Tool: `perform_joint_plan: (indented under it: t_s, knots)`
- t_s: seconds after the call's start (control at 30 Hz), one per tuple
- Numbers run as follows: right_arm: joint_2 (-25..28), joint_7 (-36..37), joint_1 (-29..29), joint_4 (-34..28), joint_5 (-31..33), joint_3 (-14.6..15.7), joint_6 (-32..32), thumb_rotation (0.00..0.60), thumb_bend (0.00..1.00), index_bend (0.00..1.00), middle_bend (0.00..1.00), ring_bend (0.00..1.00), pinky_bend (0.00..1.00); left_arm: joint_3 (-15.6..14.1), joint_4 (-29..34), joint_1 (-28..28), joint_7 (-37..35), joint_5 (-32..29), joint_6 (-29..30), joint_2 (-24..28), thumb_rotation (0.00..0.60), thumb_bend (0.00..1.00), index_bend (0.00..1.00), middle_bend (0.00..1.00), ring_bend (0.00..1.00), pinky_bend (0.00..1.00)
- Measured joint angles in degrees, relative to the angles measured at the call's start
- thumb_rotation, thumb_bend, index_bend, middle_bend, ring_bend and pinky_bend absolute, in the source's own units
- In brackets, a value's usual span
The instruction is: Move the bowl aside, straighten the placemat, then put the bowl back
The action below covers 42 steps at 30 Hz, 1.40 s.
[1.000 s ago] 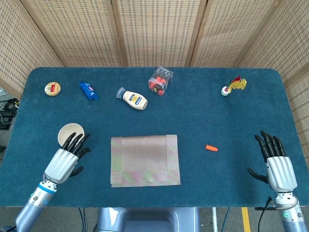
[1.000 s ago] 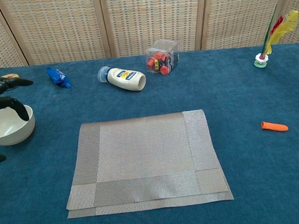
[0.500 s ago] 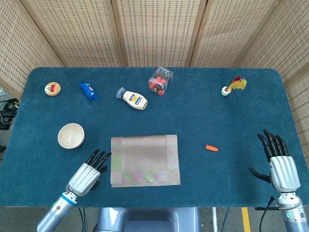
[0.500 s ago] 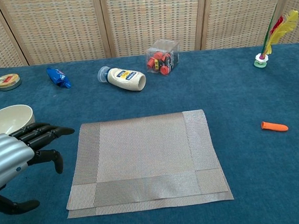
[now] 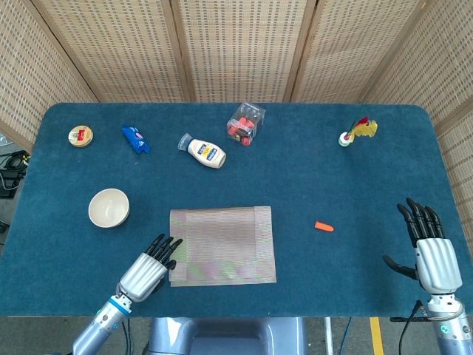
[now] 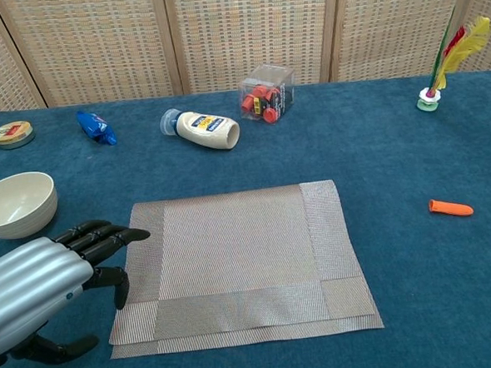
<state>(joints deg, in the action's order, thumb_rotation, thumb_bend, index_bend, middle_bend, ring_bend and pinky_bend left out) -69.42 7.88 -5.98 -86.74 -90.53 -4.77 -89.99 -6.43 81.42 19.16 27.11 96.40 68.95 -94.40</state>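
Two hands are in view, both empty. The left hand (image 5: pixel 146 271) hovers at the near-left edge of the placemat (image 5: pixel 223 245), fingers apart and stretched forward, their tips (image 6: pixel 129 235) over the mat's left border strip; whether they touch the fabric cannot be told. The right hand (image 5: pixel 431 254) sits far to the right near the table's (image 5: pixel 384 177) right edge, fingers spread, holding nothing, well apart from the mat.

The bowl (image 5: pixel 109 207) stands upright on the cloth beyond and to the left of the left hand, clear of the mat's left edge with a strip of bare blue cloth between them. The mat lies roughly square to the table's near edge; in the chest view a lower layer shows just beyond its front edge.

Between the mat's right edge and the right hand lies a small orange piece (image 5: pixel 324 226), with bare cloth on either side of it. Far beyond the left hand, along the back of the table, stand a round tin (image 5: pixel 80 136), a blue packet (image 5: pixel 135 139), a squeeze bottle (image 5: pixel 203 151) on its side, a clear box (image 5: pixel 245 123) of red items, and a feathered shuttlecock (image 5: pixel 357 132) further right.
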Motion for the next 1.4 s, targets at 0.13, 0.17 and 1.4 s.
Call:
perform_joint_plan:
  t_s: [0.13, 0.17, 1.4]
  knots:
    - [0.1, 0.4, 0.0, 0.1, 0.1, -0.1, -0.1, 0.600, 0.11, 0.05, 0.00, 0.00, 0.00, -0.1, 0.1, 0.1, 0.7, -0.2, -0.6, -0.5, 0.600, 0.29, 0.45, 0.00, 0.00, 0.00]
    - [0.1, 0.5, 0.1, 0.1, 0.1, -0.1, -0.2, 0.600, 0.11, 0.05, 0.00, 0.00, 0.00, -0.2, 0.1, 0.2, 0.9, -0.2, -0.7, -0.7, 0.600, 0.29, 0.45, 0.00, 0.00, 0.00]
    - [0.1, 1.2, 0.3, 0.0, -0.2, -0.3, -0.9, 0.600, 0.10, 0.05, 0.00, 0.00, 0.00, 0.5, -1.9, 1.6, 2.6, -0.8, -1.8, -4.2, 0.600, 0.36, 0.50, 0.00, 0.00, 0.00]
